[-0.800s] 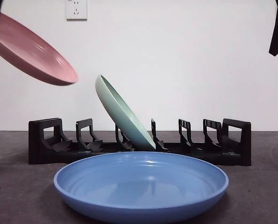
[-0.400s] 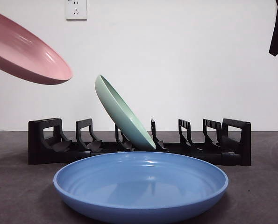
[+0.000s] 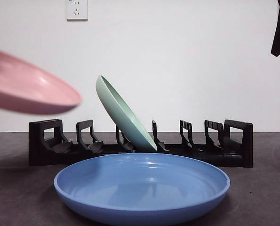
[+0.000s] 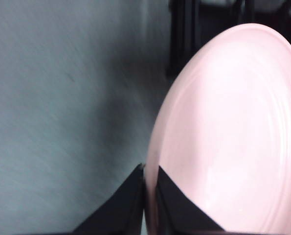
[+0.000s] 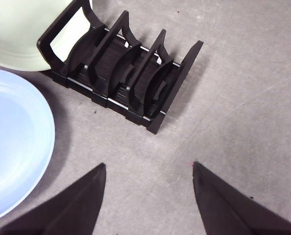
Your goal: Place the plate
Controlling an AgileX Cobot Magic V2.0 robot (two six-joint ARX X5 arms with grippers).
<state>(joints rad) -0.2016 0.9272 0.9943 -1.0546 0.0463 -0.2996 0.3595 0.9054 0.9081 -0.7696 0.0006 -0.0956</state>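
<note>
The left gripper (image 4: 149, 196) is pinching the rim of a pale, glossy pink plate (image 3: 29, 89), tilted above the rack's (image 3: 140, 141) left end; the right gripper (image 5: 149, 196) is hanging wide open.

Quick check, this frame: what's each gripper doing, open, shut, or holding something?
Left gripper: shut on the rim of the pink plate, held in the air.
Right gripper: open, holding nothing, above the table.

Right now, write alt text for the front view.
A pink plate, blurred, hangs in the air above a black dish rack's end. A green plate leans in the rack, and a blue plate lies flat on the table in front.
</note>
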